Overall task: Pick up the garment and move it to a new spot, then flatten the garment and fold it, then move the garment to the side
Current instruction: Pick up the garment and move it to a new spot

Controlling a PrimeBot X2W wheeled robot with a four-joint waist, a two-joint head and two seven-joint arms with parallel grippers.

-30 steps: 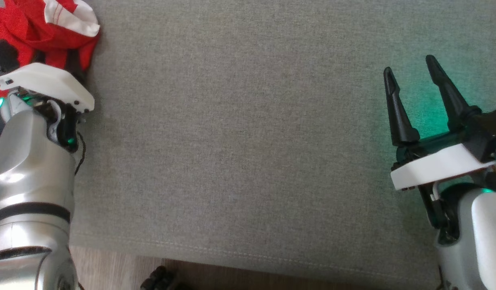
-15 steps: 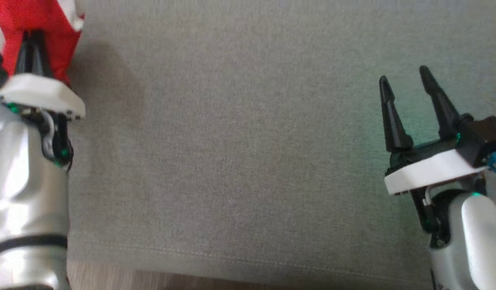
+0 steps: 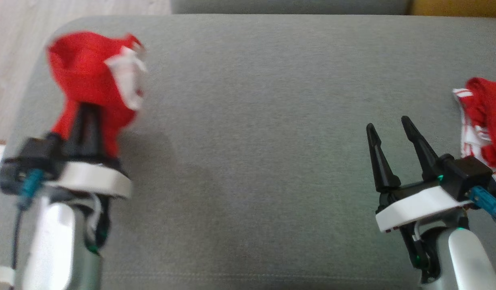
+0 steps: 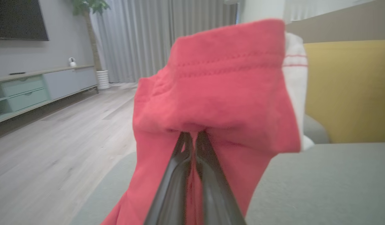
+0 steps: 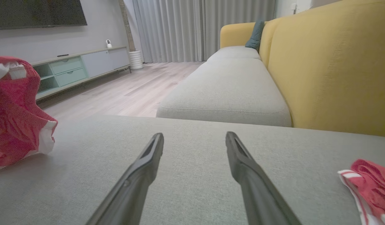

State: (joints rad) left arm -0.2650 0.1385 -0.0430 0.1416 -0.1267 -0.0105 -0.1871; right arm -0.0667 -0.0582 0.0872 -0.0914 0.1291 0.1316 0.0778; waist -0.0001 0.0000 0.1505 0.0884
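A red garment with white trim [image 3: 86,76] hangs bunched above the left end of the grey sofa cushion [image 3: 252,141]. My left gripper [image 3: 86,117] is shut on its fabric, and the fingertips are buried in the cloth. In the left wrist view the two fingers meet at the gripper [image 4: 194,134] under a red fold of the garment [image 4: 217,87]. The garment [image 5: 14,115] also shows at the left of the right wrist view. My right gripper [image 3: 387,123] hovers open over the cushion's right part, and nothing lies between the fingers of this gripper [image 5: 195,134].
A second red-and-white striped cloth [image 3: 483,121] lies at the cushion's right edge, just right of my right gripper, and this cloth [image 5: 370,184] appears low right in the right wrist view. A yellow backrest [image 5: 330,68] runs along the far side. Wooden floor [image 3: 14,60] lies beyond the left end.
The head camera has tilted up, shifting the whole picture down. My left gripper has closed on the garment and raised it off the cushion. The right gripper stays open.
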